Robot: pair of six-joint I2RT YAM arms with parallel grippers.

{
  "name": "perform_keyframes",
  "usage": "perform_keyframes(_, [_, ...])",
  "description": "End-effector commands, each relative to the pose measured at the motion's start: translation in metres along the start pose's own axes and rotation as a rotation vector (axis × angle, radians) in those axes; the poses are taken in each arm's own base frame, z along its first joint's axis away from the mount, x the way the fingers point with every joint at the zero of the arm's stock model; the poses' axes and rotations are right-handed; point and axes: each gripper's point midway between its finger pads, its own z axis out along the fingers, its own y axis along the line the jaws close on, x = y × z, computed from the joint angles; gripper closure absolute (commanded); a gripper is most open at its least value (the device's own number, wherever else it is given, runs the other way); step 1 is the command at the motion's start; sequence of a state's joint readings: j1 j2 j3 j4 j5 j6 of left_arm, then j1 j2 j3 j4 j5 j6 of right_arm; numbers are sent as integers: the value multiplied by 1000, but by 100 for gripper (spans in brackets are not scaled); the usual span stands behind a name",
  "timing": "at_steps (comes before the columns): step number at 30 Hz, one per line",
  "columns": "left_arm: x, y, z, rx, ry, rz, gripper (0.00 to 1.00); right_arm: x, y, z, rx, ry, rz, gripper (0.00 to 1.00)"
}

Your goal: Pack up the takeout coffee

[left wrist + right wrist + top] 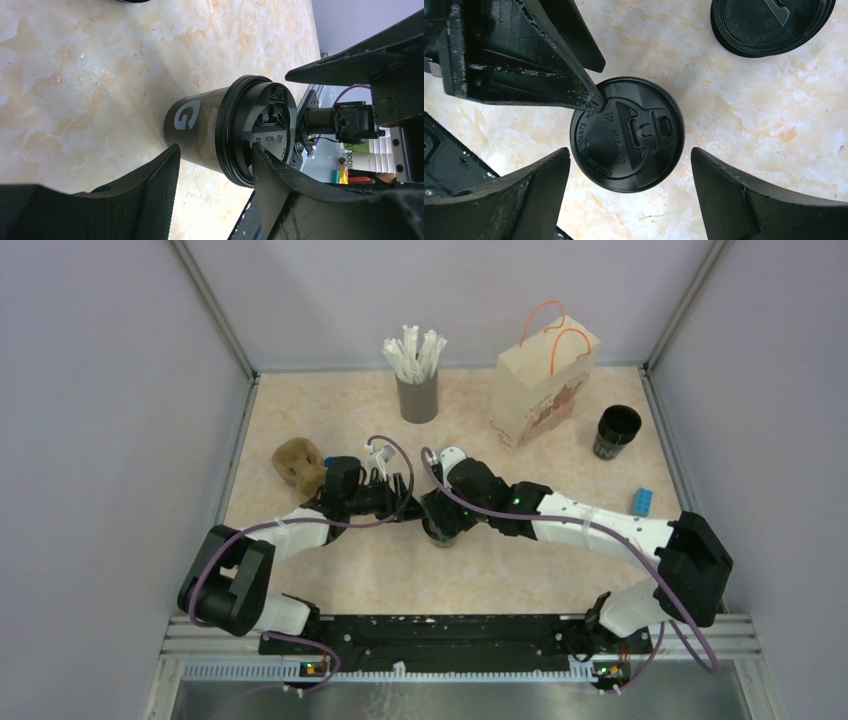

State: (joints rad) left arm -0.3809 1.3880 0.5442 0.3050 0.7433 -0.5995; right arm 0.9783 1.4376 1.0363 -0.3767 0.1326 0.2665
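On the beige marbled bench (400, 575), well apart from the brown paper bag with orange handles (535, 395): black lidded disposable cup with pale print (192, 127), upright mid-bench, capped, judged still to be bagged; left fingers (150, 200) spread, one tip on its lid (626, 132); right fingers (524, 200) released, straddling it without touching; from above, mostly hidden beneath those fingers.

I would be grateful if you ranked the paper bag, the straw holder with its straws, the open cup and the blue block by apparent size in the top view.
1. Paper bag
2. Straw holder, straws included
3. Open cup; it looks about the same as the holder's grey body alone
4. Blue block
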Motion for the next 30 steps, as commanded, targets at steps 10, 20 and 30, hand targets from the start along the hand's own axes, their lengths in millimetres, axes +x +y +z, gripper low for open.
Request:
perform_keyframes(10, [6, 4, 5, -1, 19, 65, 46, -39, -24, -23, -142, -199, 220, 30])
perform_keyframes(20, [14, 7, 11, -4, 62, 100, 51, -28, -35, -8, -225, -185, 295, 40])
perform_keyframes(30, [23, -2, 21, 49, 121, 172, 52, -3, -35, -3, -287, -170, 347, 48])
